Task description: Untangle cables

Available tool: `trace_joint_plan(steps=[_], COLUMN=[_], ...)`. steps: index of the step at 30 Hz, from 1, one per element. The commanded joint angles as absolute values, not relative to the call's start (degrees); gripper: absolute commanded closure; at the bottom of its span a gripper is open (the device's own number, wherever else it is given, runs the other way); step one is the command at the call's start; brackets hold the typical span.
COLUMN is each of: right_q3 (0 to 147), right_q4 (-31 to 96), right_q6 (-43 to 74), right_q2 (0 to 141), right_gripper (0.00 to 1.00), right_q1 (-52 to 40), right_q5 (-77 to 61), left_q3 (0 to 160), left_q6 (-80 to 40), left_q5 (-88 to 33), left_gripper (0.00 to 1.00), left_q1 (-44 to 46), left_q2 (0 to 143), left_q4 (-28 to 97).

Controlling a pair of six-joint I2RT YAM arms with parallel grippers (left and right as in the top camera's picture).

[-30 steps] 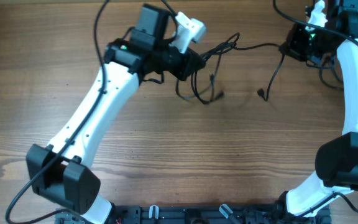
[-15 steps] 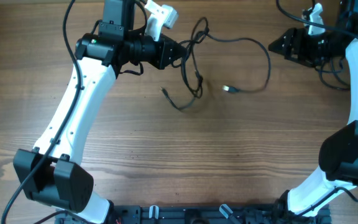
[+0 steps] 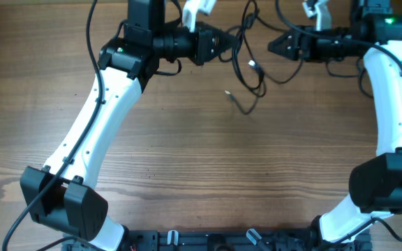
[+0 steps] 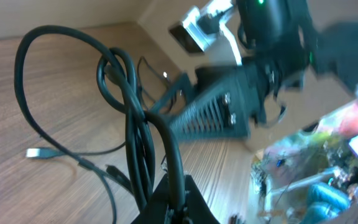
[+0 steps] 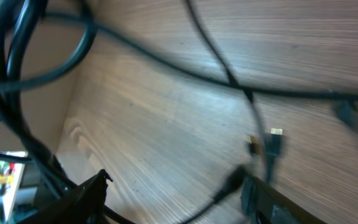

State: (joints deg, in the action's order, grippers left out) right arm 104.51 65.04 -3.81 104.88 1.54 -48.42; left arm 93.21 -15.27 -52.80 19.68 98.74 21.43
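Note:
The cables are thin black cords hanging in tangled loops at the top middle of the table. A silver plug and a loose end trail below them. My left gripper is shut on the bundle from the left; in its wrist view the fingers pinch a cord, and the loops rise above them. My right gripper points left at the tangle, open, a short way off. In the right wrist view its gripper stands wide, cords cross in front, and a plug dangles near the right finger.
Wood table all around. The white left arm slants across the left half and the right arm runs down the right edge. Black mounts line the front edge. The right arm's black finger fills the middle of the left wrist view.
My left gripper has carried the bundle up and slightly forward. My right gripper has opened, let go of the cord end, and swung left toward the tangle.

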Motion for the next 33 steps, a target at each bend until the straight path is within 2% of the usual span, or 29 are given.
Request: trace_joint_plan(steps=[1,6,12,16,20,22,26,31,33], right_q3=[105.9,105.9,105.9,105.9,105.9,105.9,105.8,105.7,105.7], right_q4=[64.0,62.2,57.0,52.8,48.2,46.6,49.0,50.6,49.8], right_q6=[-2.5,-3.0,0.8,4.1,7.2,9.0,16.6,21.4,21.6], right_q2=[103.6,103.6,103.6,103.6,103.6,103.7,103.7,103.7,103.7], right_gripper=[0.34,0.46,0.45,0.42,0.37,0.36,0.36,0.36,0.36], right_q1=[-0.4,-3.5,-4.6,-4.6,-4.6,-4.7,-5.7,-5.8,-5.8], right_q5=[-50.3,-50.3,-50.1,-50.1,-50.0,-50.0,-44.6,-45.3,-47.9], left_q3=[93.6,93.6,93.6,93.6,93.6,93.6,93.6,93.6,93.6], left_q6=[-27.5,-28.9,-27.3,-13.1,10.3,16.9,18.0,18.4,22.0], left_q5=[-48.1,-47.4,-47.5,-47.5,-47.5,-47.5,-47.5,-47.4,-46.9], left_gripper=[0.96,0.96,0.96,0.96,0.96,0.96,0.96,0.96,0.96], left_q1=[19.0,19.0,18.6,18.6,19.0,19.6,20.6,21.3,21.3], left_q2=[96.7,96.7,96.7,96.7,96.7,96.7,96.7,96.7,96.7], left_q4=[19.9,19.9,21.0,25.3,35.2,37.9,34.8,32.6,34.6])
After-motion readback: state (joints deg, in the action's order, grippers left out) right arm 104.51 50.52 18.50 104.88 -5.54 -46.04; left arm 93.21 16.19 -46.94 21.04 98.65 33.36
